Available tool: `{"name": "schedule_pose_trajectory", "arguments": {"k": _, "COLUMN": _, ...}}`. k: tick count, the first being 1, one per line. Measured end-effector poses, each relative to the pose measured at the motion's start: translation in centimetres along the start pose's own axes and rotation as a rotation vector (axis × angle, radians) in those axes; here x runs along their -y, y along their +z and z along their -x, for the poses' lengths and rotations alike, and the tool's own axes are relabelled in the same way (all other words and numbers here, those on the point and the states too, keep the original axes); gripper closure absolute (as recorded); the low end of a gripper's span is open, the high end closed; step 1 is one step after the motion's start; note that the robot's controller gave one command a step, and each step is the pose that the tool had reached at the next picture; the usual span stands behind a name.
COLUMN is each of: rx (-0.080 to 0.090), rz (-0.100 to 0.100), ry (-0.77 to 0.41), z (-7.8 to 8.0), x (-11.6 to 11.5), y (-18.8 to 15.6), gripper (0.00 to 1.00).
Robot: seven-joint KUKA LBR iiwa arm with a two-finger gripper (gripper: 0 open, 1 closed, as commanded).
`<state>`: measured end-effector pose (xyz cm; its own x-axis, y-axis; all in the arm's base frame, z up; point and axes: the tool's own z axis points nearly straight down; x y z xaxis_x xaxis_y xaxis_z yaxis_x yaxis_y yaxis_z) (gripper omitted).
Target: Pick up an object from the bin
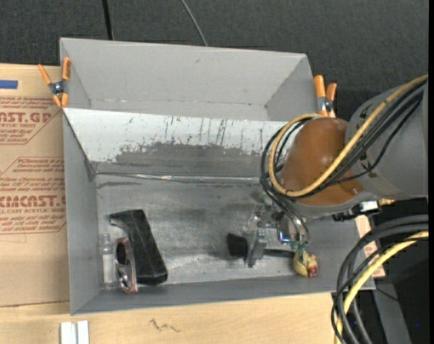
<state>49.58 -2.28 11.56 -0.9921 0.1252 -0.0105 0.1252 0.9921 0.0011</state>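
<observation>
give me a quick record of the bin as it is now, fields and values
bin: grey metal, scuffed floor
gripper: low over the floor, right of centre
nearest thing: small black piece, just left of the gripper
left side: long black block, clear and red thing along its left
right corner: small yellow and red thing
held: cannot tell

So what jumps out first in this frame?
The arm's orange cover, ringed with cables, looms over the right side of the bin, its gripper low beside a small black block. A long black object lies at lower left, and a small yellow-and-red thing sits in the lower right corner.
</observation>
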Motion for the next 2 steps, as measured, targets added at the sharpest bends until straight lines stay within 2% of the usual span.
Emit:
{"name": "schedule_pose_trajectory", "arguments": {"k": 1, "rx": -0.019, "rz": -0.001, "ry": -0.026, "z": -0.5, "x": 0.1, "y": -3.1, "gripper": 1.00}}
{"name": "schedule_pose_trajectory", "arguments": {"k": 2, "rx": 0.003, "rz": 0.000, "ry": -0.029, "z": 0.4, "x": -0.1, "y": -1.5, "gripper": 1.00}}
